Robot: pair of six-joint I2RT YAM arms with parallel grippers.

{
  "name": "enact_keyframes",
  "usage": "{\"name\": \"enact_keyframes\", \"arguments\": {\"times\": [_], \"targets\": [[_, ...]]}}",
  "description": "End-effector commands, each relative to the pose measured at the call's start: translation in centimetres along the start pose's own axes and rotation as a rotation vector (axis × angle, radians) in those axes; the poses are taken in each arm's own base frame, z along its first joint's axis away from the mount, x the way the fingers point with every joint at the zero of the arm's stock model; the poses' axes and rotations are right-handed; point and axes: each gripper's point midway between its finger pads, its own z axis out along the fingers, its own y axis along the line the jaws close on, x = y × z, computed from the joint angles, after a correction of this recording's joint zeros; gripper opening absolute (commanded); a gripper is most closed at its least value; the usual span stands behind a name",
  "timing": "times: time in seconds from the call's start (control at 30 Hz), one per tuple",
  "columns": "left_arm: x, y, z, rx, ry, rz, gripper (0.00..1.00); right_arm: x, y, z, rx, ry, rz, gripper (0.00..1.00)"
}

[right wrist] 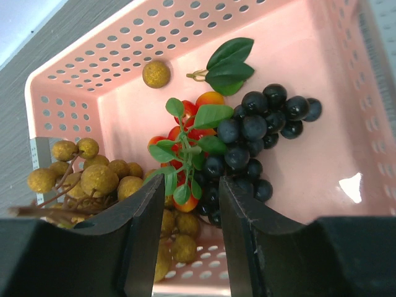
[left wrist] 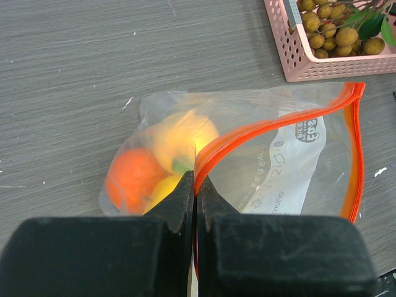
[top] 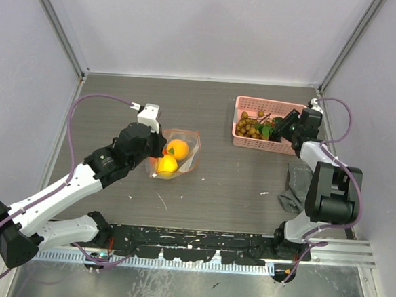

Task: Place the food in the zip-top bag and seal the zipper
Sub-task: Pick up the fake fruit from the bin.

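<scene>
Fruit (left wrist: 133, 176) sits in bag (left wrist: 291, 161); brown balls (right wrist: 99, 179) in pink basket (right wrist: 124, 37).

Dark wood-grain table (top: 229, 185), closed in by pale walls (top: 206, 27) on the left, far and right sides. Near the far right corner, a pink lattice basket (top: 269, 104), long side running along the far edge. Inside, against its bare pink floor (right wrist: 309, 49): a bunch of black grapes (right wrist: 253, 133), touching a cluster of small red and orange fruits with green leaves (right wrist: 185, 142) just beside it. Apart from both, near one wall, a loose sprig of green leaves (right wrist: 229, 65). By the right edge, nearer than the basket, a crumpled grey cloth (top: 296, 186), partly hidden. Here and there on the surface, small white scraps (top: 162, 200).
</scene>
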Motion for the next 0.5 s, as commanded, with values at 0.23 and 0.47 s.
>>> {"name": "enact_keyframes", "arguments": {"times": [0.23,0.47], "targets": [[-2.5,-0.8,-0.1,0.036,-0.092,-0.029,0.0,-1.8,1.8,3.5,-0.141,-0.082,-0.024,0.44],[-2.2,-0.8,0.3,0.029,-0.08,-0.02,0.0,-2.0,1.8,3.5,-0.137,-0.082,-0.058,0.18]]}}
